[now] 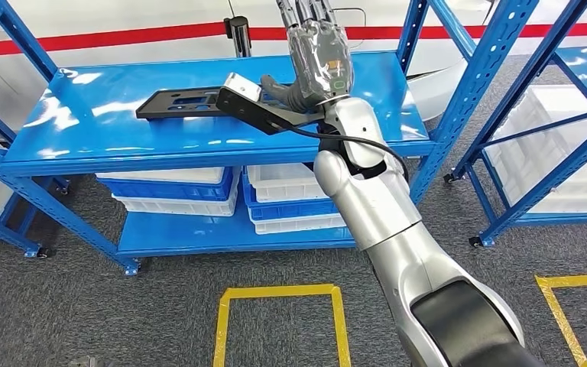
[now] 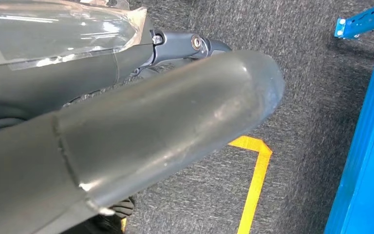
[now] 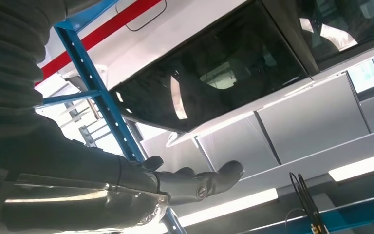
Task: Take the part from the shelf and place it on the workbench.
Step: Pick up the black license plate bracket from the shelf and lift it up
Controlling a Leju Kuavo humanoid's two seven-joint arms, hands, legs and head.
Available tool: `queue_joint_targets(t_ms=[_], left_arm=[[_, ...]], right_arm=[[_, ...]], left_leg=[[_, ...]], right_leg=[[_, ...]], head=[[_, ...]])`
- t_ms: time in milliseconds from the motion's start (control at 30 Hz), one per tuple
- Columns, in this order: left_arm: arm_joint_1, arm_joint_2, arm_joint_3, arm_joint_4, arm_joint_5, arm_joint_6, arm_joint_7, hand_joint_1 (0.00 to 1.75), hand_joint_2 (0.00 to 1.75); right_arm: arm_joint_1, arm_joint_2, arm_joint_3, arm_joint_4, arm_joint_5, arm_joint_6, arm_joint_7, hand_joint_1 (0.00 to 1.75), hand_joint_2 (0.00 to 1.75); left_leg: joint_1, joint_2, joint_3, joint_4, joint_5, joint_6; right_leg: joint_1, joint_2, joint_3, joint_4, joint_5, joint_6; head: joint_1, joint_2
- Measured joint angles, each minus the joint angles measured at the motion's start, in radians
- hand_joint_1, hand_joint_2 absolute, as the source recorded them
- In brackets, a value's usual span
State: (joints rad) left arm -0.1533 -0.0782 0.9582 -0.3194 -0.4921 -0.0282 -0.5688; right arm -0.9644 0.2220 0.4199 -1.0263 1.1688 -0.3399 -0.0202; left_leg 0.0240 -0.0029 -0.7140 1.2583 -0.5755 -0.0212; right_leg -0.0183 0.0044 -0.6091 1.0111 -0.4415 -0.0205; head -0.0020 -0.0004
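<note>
The part is a flat black plate lying on the blue top shelf, left of centre. My right hand is raised over the shelf to the right of the part, palm side away from me, fingers stretched out and apart, holding nothing. It does not touch the part. In the right wrist view the right hand reaches out with straight fingers against a white wall and dark window. My left hand hangs low over grey carpet, its thumb stretched out and nothing in its grasp.
White and blue bins are stacked on the lower shelf. A second blue rack with white bins stands at the right, and a blue upright rises between the racks. Yellow tape squares mark the grey carpet in front.
</note>
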Motion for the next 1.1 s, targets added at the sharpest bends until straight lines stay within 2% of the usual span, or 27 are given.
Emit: queue_joint_targets(t_ms=[33,67,100,133,167,200,233,333,400,433,500,533,567,600,667,700,733,833,900,933,1000,1033,1067,1100], left_arm=[[0.001,0.0,0.0,0.0,0.0,0.0,0.0,0.0,0.0],[0.001,0.0,0.001,0.001,0.0,0.0,0.0,0.0,0.0],[0.001,0.0,0.001,0.001,0.0,0.0,0.0,0.0,0.0],[0.001,0.0,0.002,0.001,0.0,0.0,0.0,0.0,0.0],[0.001,0.0,0.002,0.001,0.0,0.0,0.0,0.0,0.0],[0.001,0.0,0.003,0.001,0.0,0.0,0.0,0.0,0.0],[0.0,0.0,0.003,0.001,0.0,-0.001,0.0,0.0,0.0],[0.0,-0.001,0.004,0.001,0.0,-0.001,-0.001,0.0,0.0],[0.0,-0.002,0.004,0.001,0.0,-0.001,-0.002,0.0,0.0],[0.0,-0.002,0.004,0.001,0.0,-0.001,-0.002,0.0,0.0],[-0.001,-0.003,0.004,0.001,0.0,-0.001,-0.002,0.0,0.0],[-0.001,-0.003,0.004,0.001,0.0,-0.001,-0.002,0.0,0.0],[0.0,-0.003,0.004,0.001,0.0,-0.001,-0.002,0.0,0.0],[0.0,-0.004,0.004,0.001,0.0,-0.001,-0.002,0.0,0.0],[0.0,-0.005,0.005,0.001,0.0,-0.001,-0.002,0.0,0.0],[0.0,-0.006,0.005,0.001,0.001,-0.001,-0.002,0.0,0.0],[0.0,-0.006,0.005,0.001,0.001,-0.001,-0.003,0.0,0.0],[-0.001,-0.006,0.005,0.001,0.002,-0.001,-0.003,0.0,0.0],[-0.002,-0.007,0.005,0.001,0.002,-0.002,-0.003,0.0,0.0],[-0.002,-0.007,0.005,0.001,0.002,-0.002,-0.003,0.0,0.0],[-0.002,-0.005,0.006,0.001,0.002,-0.002,-0.003,0.0,0.0],[-0.001,-0.005,0.006,0.002,0.002,-0.002,-0.003,0.0,0.0],[0.0,-0.005,0.006,0.002,0.002,-0.002,-0.003,0.0,0.0],[0.001,-0.005,0.006,0.002,0.002,-0.002,-0.003,0.0,0.0]], right_arm=[[0.001,0.0,0.001,0.003,0.0,0.0,0.0,0.0,1.75],[0.003,0.0,0.003,0.005,0.0,0.0,0.0,0.0,1.75],[0.003,0.0,0.003,0.007,0.0,0.0,0.0,0.0,1.75],[0.002,0.001,0.004,0.008,0.001,-0.001,0.0,0.0,1.75],[0.001,0.001,0.004,0.009,0.001,-0.001,0.0,0.0,1.75],[0.0,0.002,0.005,0.01,0.002,-0.001,0.0,0.0,1.75],[-0.001,0.002,0.005,0.011,0.002,-0.002,0.0,0.0,1.75],[-0.001,0.003,0.006,0.012,0.003,-0.003,0.0,0.0,1.75],[-0.005,0.004,0.007,0.012,0.006,-0.003,0.0,0.0,1.75],[-0.007,0.004,0.007,0.013,0.008,-0.003,0.0,0.0,1.75],[-0.004,0.003,0.008,0.017,0.01,-0.003,0.0,0.0,1.75],[0.0,0.002,0.008,0.019,0.011,-0.003,0.001,0.0,1.75],[0.003,0.0,0.008,0.02,0.011,-0.003,0.001,0.0,1.75],[0.004,0.0,0.009,0.022,0.011,-0.003,0.001,0.0,1.75],[0.003,0.0,0.009,0.023,0.012,-0.003,0.001,0.0,1.75],[0.0,0.001,0.009,0.024,0.013,-0.003,0.001,0.0,1.75],[-0.001,0.001,0.01,0.024,0.014,-0.003,0.001,0.0,1.75],[-0.004,0.003,0.01,0.025,0.014,-0.003,0.002,0.0,1.75],[-0.009,0.007,0.01,0.025,0.014,-0.003,0.002,0.0,1.75],[-0.01,0.009,0.01,0.025,0.014,-0.003,0.002,0.0,1.75],[-0.01,0.011,0.01,0.027,0.014,-0.003,0.002,0.0,1.75],[-0.007,0.011,0.01,0.028,0.014,-0.003,0.002,0.0,1.75],[-0.005,0.011,0.01,0.029,0.014,-0.003,0.002,0.0,1.75],[-0.004,0.011,0.01,0.029,0.014,-0.003,0.002,0.0,1.75]], left_leg=[[0.0,0.0,-0.026,0.029,0.003,-0.001],[0.001,0.0,-0.033,0.019,0.027,0.0],[0.001,0.0,-0.021,-0.028,0.066,0.003],[0.001,0.0,0.006,-0.099,0.111,0.008],[-0.002,0.0,0.036,-0.164,0.142,0.013],[-0.005,0.0,0.061,-0.213,0.158,0.018],[-0.009,0.0,0.076,-0.239,0.161,0.022],[-0.012,0.001,0.09,-0.253,0.153,0.035],[-0.008,0.002,0.107,-0.268,0.154,0.046],[-0.007,0.003,0.115,-0.273,0.152,0.052],[-0.007,0.002,0.124,-0.274,0.144,0.059],[-0.008,0.001,0.128,-0.274,0.14,0.061],[-0.008,-0.001,0.134,-0.274,0.135,0.06],[-0.008,-0.002,0.141,-0.274,0.129,0.058],[-0.009,-0.005,0.157,-0.272,0.113,0.05],[-0.011,-0.006,0.164,-0.27,0.105,0.045],[-0.013,-0.006,0.168,-0.269,0.098,0.039],[-0.008,-0.003,0.175,-0.269,0.083,0.021],[-0.003,-0.001,0.162,-0.233,0.06,0.009],[-0.002,0.0,0.137,-0.184,0.038,0.005],[0.0,0.0,0.055,-0.046,-0.007,-0.003],[0.0,0.0,0.017,0.005,-0.014,-0.006],[0.001,0.0,-0.007,0.021,0.0,-0.007],[0.001,0.0,-0.009,-0.004,0.035,-0.005]], right_leg=[[0.001,0.001,0.004,0.0,-0.004,-0.002],[0.002,0.003,0.009,0.0,-0.008,-0.001],[0.003,0.005,0.016,0.0,-0.013,0.0],[0.003,0.007,0.024,0.0,-0.019,0.003],[0.006,0.008,0.031,-0.001,-0.024,0.006],[0.008,0.009,0.035,-0.001,-0.029,0.011],[0.01,0.01,0.036,-0.002,-0.032,0.015],[0.011,0.009,0.038,-0.005,-0.038,0.029],[0.012,0.005,0.017,0.039,-0.058,0.035],[0.012,0.003,-0.013,0.094,-0.077,0.034],[0.011,0.003,-0.095,0.234,-0.114,0.032],[0.011,0.003,-0.128,0.279,-0.119,0.035],[0.011,0.003,-0.142,0.285,-0.107,0.042],[0.01,0.002,-0.135,0.249,-0.08,0.05],[0.007,-0.002,-0.079,0.103,-0.005,0.064],[0.006,-0.004,-0.052,0.043,0.022,0.063],[0.007,-0.006,-0.035,0.007,0.035,0.057],[0.007,-0.003,-0.022,-0.007,0.03,0.031],[0.001,0.0,-0.008,-0.014,0.023,0.014],[-0.001,0.0,0.0,-0.016,0.02,0.007],[0.001,0.001,0.01,-0.016,0.009,-0.004],[0.002,0.002,0.015,-0.016,0.004,-0.006],[0.003,0.003,0.022,-0.016,-0.002,-0.006],[0.004,0.005,0.03,-0.016,-0.008,-0.005]], head=[[0.0,0.0],[0.0,0.0],[0.0,0.0],[-0.001,0.0],[0.0,0.0],[0.0,0.0],[0.0,0.0],[0.001,0.0],[0.002,0.0],[0.003,0.0],[0.003,0.0],[0.003,0.0],[0.003,0.0],[0.003,0.0],[0.004,0.0],[0.004,0.0],[0.003,0.0],[0.002,0.0],[-0.002,0.0],[-0.003,0.0],[-0.005,0.0],[-0.005,0.0],[-0.006,0.0],[-0.006,0.0]])
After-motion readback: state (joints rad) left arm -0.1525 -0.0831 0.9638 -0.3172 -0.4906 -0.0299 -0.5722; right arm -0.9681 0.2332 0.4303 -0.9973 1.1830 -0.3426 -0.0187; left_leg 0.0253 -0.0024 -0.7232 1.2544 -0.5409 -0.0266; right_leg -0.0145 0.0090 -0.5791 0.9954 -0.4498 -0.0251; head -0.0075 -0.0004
